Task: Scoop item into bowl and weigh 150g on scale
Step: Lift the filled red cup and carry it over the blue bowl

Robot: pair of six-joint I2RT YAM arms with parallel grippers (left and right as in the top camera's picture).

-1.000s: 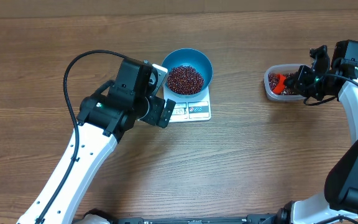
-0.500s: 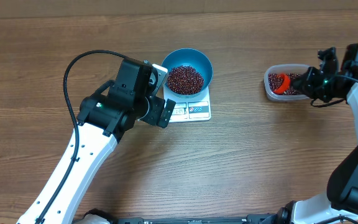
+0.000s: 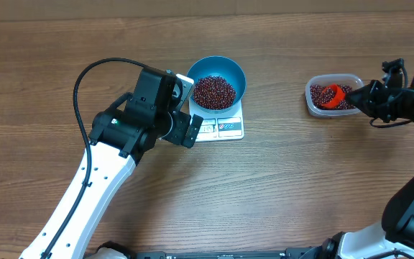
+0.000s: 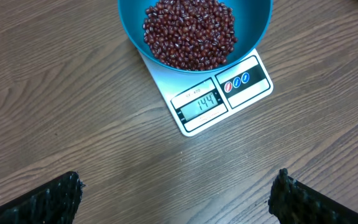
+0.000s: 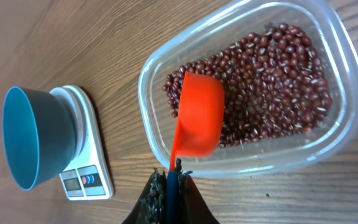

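The blue bowl point(image 3: 236, 72) stands on the white scale point(image 3: 225, 129) and holds a heap of red-brown beans point(image 3: 214, 91). In the left wrist view the scale's display point(image 4: 199, 104) reads 144, with the bowl point(image 4: 253, 25) just behind it. My left gripper point(image 3: 187, 108) hangs open just left of the scale; nothing lies between its fingers point(image 4: 61, 193). At the far right, my right gripper point(image 3: 361, 95) is shut on the handle of an orange scoop point(image 5: 197, 115). The scoop's cup rests on the beans point(image 5: 272, 87) in a clear tub point(image 5: 148, 81).
The clear plastic tub point(image 3: 315, 108) sits on the wooden table at the right, well apart from the scale. The left arm's black cable point(image 3: 85, 79) loops over the table to the left of the bowl.
My right arm has drawn back to the right, and the scoop has slid a little right inside the tub. The left arm, bowl and scale have not moved.
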